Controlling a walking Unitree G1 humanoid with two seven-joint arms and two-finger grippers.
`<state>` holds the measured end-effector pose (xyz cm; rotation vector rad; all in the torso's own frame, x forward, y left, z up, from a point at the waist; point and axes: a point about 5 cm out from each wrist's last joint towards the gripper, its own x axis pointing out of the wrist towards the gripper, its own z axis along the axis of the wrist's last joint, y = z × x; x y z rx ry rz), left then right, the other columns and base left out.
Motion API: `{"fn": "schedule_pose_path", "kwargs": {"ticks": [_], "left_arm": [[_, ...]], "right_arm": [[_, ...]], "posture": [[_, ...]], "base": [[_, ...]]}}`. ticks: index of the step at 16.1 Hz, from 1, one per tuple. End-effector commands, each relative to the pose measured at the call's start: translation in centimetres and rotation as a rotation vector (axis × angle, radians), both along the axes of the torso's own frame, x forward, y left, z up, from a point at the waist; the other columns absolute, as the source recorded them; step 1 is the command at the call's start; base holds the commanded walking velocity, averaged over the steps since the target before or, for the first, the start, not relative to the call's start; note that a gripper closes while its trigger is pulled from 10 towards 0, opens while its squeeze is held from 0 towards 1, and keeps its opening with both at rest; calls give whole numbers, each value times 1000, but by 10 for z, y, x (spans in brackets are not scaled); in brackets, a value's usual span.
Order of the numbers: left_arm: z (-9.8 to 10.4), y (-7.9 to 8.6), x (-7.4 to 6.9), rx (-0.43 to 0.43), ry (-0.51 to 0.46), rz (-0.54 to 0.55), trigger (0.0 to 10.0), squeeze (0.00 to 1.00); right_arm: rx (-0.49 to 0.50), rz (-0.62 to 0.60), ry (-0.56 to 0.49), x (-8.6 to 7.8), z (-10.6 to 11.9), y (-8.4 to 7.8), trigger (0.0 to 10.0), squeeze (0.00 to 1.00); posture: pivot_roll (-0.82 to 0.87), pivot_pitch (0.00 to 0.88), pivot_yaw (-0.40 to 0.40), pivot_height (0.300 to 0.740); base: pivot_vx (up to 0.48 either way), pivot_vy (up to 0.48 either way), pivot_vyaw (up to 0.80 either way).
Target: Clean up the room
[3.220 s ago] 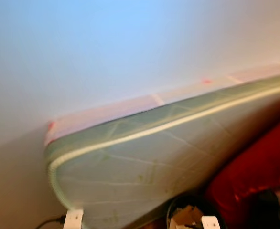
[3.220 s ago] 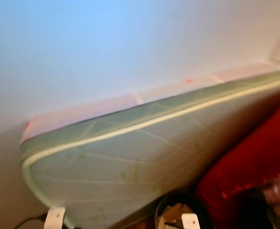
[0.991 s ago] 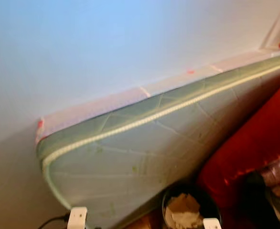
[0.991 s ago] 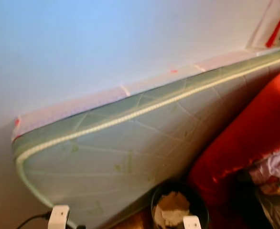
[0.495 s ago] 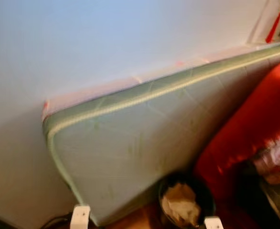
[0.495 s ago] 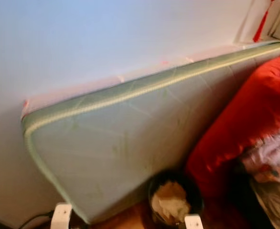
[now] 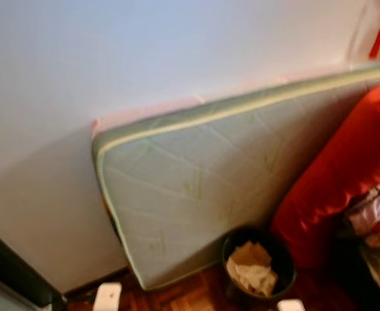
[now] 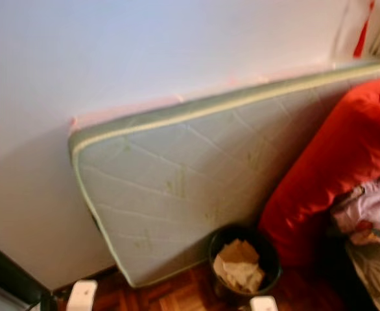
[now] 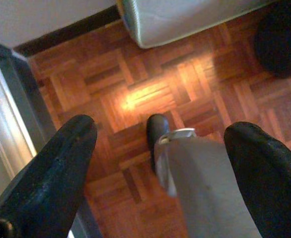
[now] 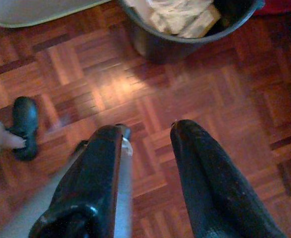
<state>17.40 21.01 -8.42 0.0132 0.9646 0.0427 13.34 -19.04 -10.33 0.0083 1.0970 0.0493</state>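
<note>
Standing on a parquet floor [image 10: 150, 89] before a pale green mattress [image 7: 203, 188] that leans on its long edge against a white wall [image 7: 112, 58], the robot appears to be early or midway in tidying the room: neither gripper carries anything, and what has already been cleared cannot be judged from here. A black waste bin [image 8: 243, 259] packed with crumpled paper [image 8: 237, 264] sits at the foot of the mattress, just beside a large red cushion or beanbag [image 8: 332, 155]; a heap of pale, patterned clothing [image 8: 368, 214] lies against that red mass on the robot's right and looks like work left to do. The left gripper [image 9: 160, 168] hangs with its black fingers spread wide over bare floor, the mattress corner and a dark door frame [image 9: 16, 109] ahead of it. The right gripper [image 10: 148, 163] is parted more narrowly and holds nothing; the bin lies ahead of its fingertips, apart from them, with open floor between. A person's grey-trousered legs and black shoes [image 10: 24, 126] show below both wrists.
</note>
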Motion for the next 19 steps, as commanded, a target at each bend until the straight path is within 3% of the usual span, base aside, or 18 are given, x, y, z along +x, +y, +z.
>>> {"fn": "schedule_pose_path", "kwargs": {"ticks": [1, 19], "left_arm": [[0, -2, 1, -5, 3, -8, 10000, 0], [1, -4, 5, 13, 0, -33, 10000, 0]], "right_arm": [[-11, -3, -5, 4, 2, -3, 10000, 0], [-29, 45, 11, 10, 2, 2, 10000, 0]], "posture": [[41, 0, -56, 740], [45, 0, -56, 740]], "base": [[0, 0, 0], [0, -78, -696]]}}
